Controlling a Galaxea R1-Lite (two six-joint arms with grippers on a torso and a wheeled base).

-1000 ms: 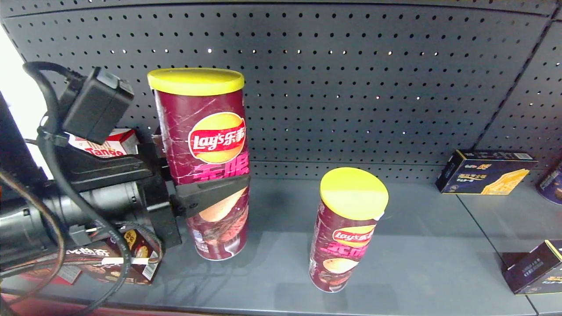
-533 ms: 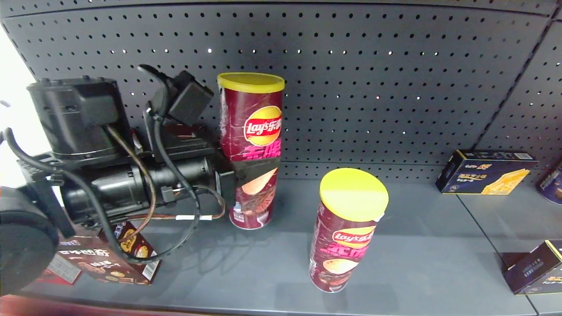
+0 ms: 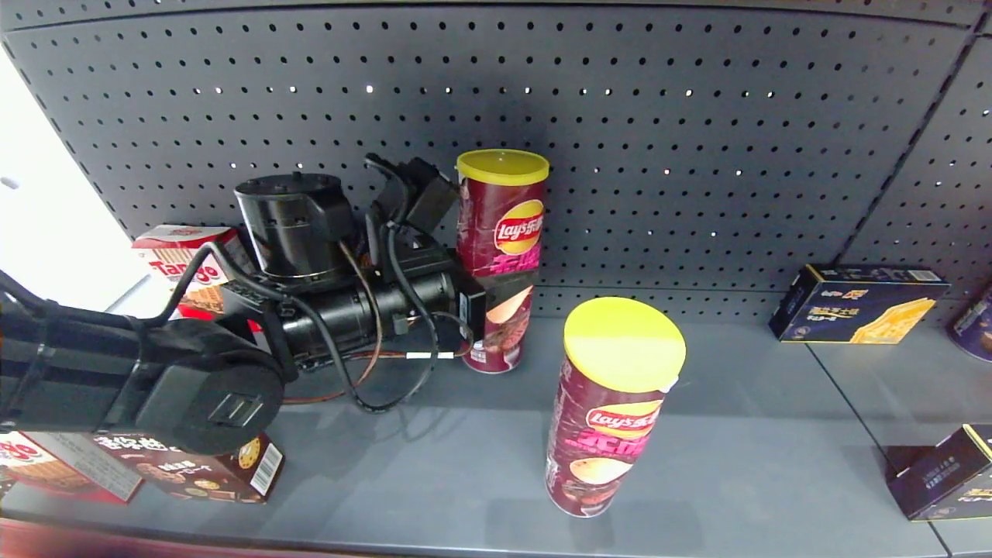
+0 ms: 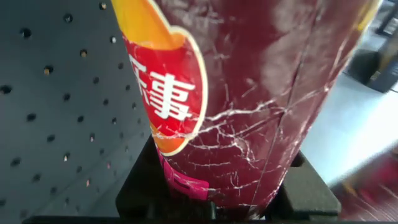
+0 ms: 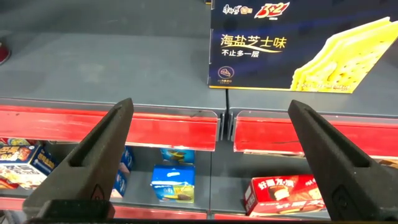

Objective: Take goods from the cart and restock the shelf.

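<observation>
Above the grey metal shelf (image 3: 775, 465) hangs a maroon cardboard crisp tube with a yellow lid (image 3: 504, 225), upright near the pegboard, at eleven o'clock from a matching tube (image 3: 612, 418). The left claw (image 3: 504, 298) is clamped round it. The right claw (image 5: 210, 104) gapes wide.

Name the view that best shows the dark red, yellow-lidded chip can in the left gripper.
Head view: the whole dark red, yellow-lidded chip can, upright in the left gripper. The left wrist view gives a close patch of its wall; the right wrist view faces other shelves.
</observation>
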